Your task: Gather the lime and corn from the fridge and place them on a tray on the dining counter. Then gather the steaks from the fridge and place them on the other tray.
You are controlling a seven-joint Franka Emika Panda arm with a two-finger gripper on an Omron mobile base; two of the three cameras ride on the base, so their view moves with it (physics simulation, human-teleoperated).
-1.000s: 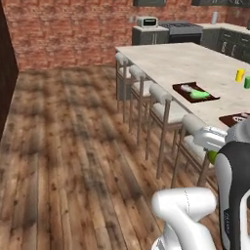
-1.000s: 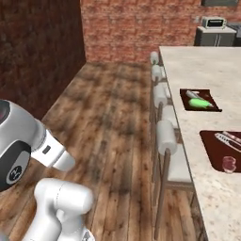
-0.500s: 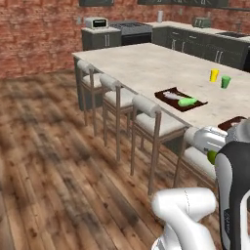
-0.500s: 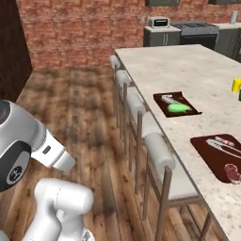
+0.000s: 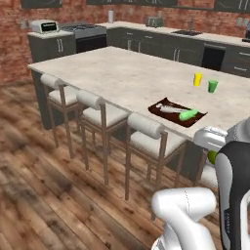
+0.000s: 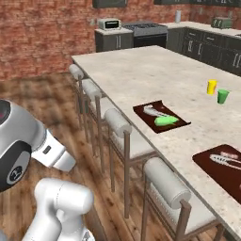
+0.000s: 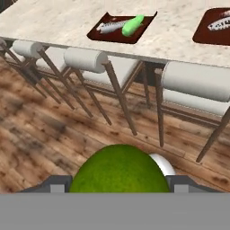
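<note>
Carrying the lime (image 7: 120, 170) in my claw (image 7: 117, 182), both tips pressed on its sides, so it's held, not loose. In the hand view it bulges right at the bottom; from the left base camera a sliver of green peeks beside my wrist (image 5: 213, 156).

Worktop (image 6: 155, 80) is the long speckled island with white-cushioned stools (image 5: 149, 128) along its near edge. I'm facing it from the stool side, not yet over it.

Near tray (image 6: 141, 110) already carries a long green piece (image 6: 165, 120) lying next to a silvery utensil (image 6: 153, 111). My guess is that green piece is the corn, but too small to be sure. If so, half of the first batch is done and the lime in my grip is the other half.

Second tray (image 6: 207, 162) sits further along to the right, well apart from the first, with another silver utensil (image 6: 227, 159) on it. Part of it is cut off by the frame edge, but pink steaks show on the visible part. Judging from that, the steak stage looks done.

A yellow cup (image 6: 212, 86) and a green cup (image 6: 222, 96) stand beyond the trays, not part of the job.

Left to do, as I read it: reach over the stools and set the lime on the near tray beside the green piece.
</note>
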